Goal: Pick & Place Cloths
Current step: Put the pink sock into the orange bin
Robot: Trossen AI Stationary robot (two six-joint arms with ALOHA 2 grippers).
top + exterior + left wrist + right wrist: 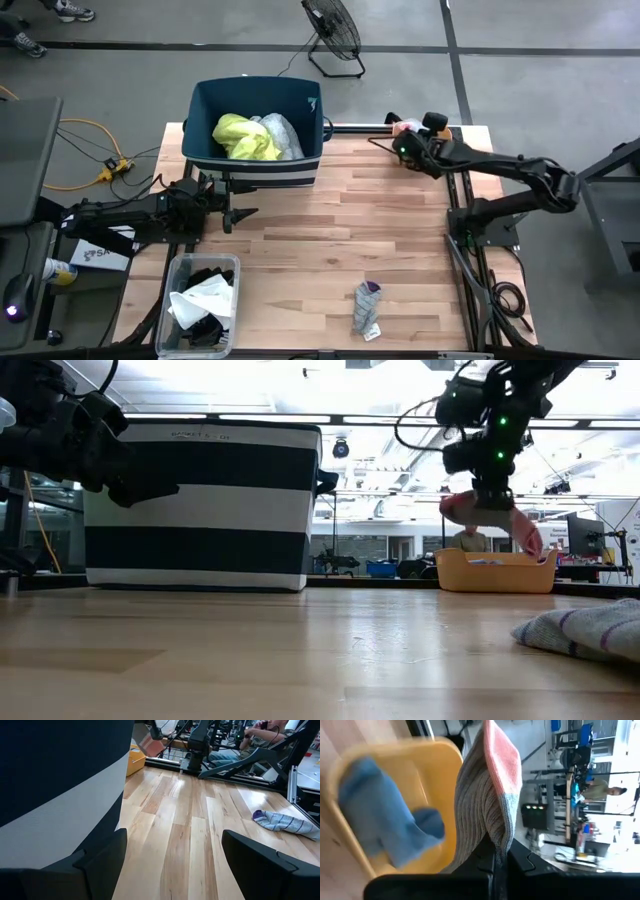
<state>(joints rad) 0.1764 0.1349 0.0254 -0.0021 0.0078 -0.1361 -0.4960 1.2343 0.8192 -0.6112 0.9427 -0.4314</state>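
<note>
Printed lettering on the white box beside the left arm's base.

Two matte black jointed arms; left gripper (243, 214) with broad, flat black fingers (102, 857); right gripper (398, 126) behind a green indicator light, black cabling looped alongside.

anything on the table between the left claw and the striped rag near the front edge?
Nothing: the high view shows bare wood from the left claw across to the striped rag. The left wrist view shows the same empty planks leading to the rag.
</note>
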